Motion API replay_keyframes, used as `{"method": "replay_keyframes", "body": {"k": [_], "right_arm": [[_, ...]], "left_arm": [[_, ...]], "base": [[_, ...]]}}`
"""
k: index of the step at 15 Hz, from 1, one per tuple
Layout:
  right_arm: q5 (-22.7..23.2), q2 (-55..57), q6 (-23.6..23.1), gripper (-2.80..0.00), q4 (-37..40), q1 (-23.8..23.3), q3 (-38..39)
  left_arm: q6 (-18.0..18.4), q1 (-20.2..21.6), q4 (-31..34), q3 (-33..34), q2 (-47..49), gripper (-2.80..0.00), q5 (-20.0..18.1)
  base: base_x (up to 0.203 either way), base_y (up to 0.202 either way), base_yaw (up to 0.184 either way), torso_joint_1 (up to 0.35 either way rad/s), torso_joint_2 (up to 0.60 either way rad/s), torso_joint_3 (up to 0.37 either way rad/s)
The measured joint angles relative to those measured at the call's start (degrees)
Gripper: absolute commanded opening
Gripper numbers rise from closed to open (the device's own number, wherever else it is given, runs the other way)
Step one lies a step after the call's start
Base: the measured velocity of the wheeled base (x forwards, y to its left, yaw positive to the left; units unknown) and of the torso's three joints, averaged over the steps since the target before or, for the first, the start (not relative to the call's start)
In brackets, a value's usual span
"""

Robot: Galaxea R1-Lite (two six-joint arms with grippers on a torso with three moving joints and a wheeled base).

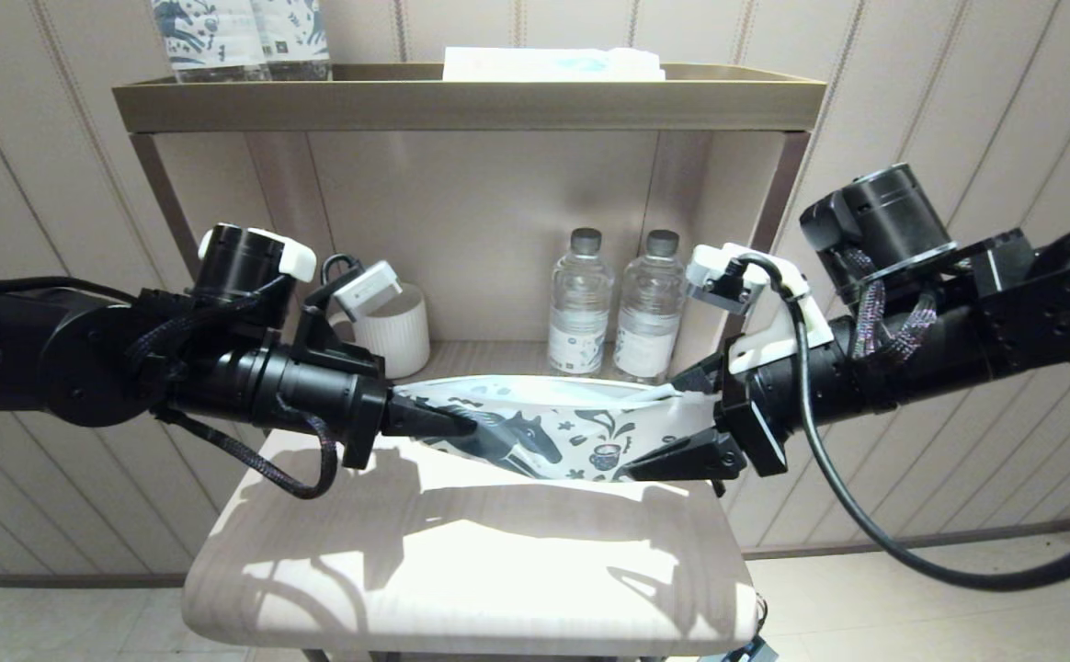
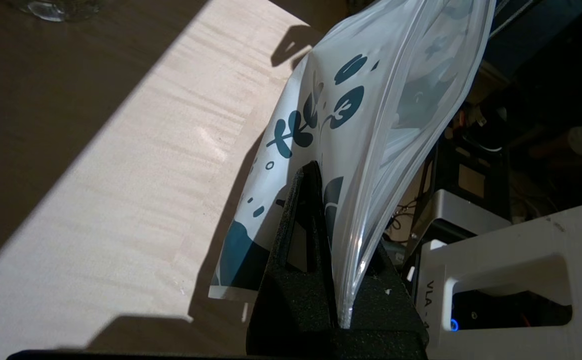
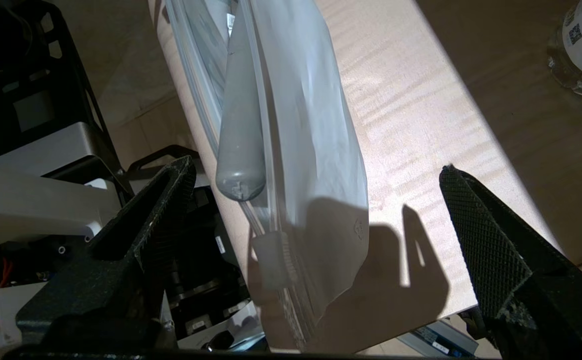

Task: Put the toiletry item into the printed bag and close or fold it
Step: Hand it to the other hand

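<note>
The printed bag (image 1: 544, 432), white with a dark blue horse and flowers, hangs stretched above the light wooden top (image 1: 461, 561) between both grippers. My left gripper (image 1: 443, 421) is shut on the bag's left end; in the left wrist view the bag's edge (image 2: 366, 150) is pinched between the black fingers (image 2: 306, 210). My right gripper (image 3: 316, 170) stands open around the bag's right end (image 3: 316, 150), with neither finger touching it. The toothbrush's rounded pale handle end (image 3: 240, 160) shows inside the bag's mouth, near the zip slider (image 3: 271, 260). Its bristle head is hidden.
Two clear water bottles (image 1: 581, 303) (image 1: 650, 303) and a white ribbed cup (image 1: 399, 333) stand in the shelf niche behind the bag. On the top shelf (image 1: 461, 101) are horse-print bottles (image 1: 241, 37) and a flat white-and-blue packet (image 1: 553, 62).
</note>
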Motion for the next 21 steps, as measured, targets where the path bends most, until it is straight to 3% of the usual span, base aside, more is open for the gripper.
{"method": "replay_keyframes", "body": {"k": [1,16,21], "right_arm": [[0.01,0.43,-0.04,-2.8,0.0,0.09,-0.43],[0.0,1.14,-0.97,-2.8,-0.04,0.69,-0.03],[0.02,-1.83,-0.96,-2.8,1.69,0.17,-0.74]], "left_arm": [[0.06,0.0,0.0,0.0,0.0,-2.8,0.0],[0.92,0.32,-0.5,0.26,-0.35,-2.8,0.32],[5.35,6.21,-0.41,-1.67,0.69,-2.8,-0.49]], "base": [[0.0,0.0,0.0,0.0,0.0,0.0],[0.0,0.0,0.0,0.0,0.0,0.0],[0.0,0.0,0.0,0.0,0.0,0.0]]}}
